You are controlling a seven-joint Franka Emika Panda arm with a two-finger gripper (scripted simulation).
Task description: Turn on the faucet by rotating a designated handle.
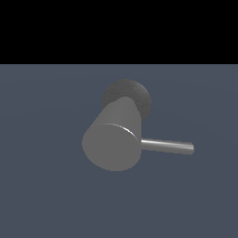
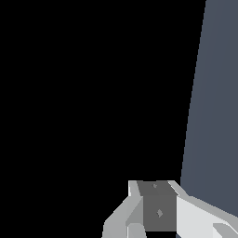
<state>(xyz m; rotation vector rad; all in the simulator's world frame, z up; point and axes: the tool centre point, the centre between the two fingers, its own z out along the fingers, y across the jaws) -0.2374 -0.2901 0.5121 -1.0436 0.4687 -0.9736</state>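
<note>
Reaching the handle (image 1: 167,146) comes first, since the hand (image 2: 158,218) is absent from the exterior view and the wrist view shows only its white body against black and a strip of blue-grey floor (image 2: 214,93); whether its fingers are spread or pressed together I cannot tell. The faucet (image 1: 114,139) stands mid-floor, its flat round end tipped toward the camera, the rod jutting from its side toward the exterior view's right. Best, I judge, to push near the rod's free tip, sweeping around the cylinder's axis. Counted: one faucet, one handle, one dark base (image 1: 132,95), one hand.
</note>
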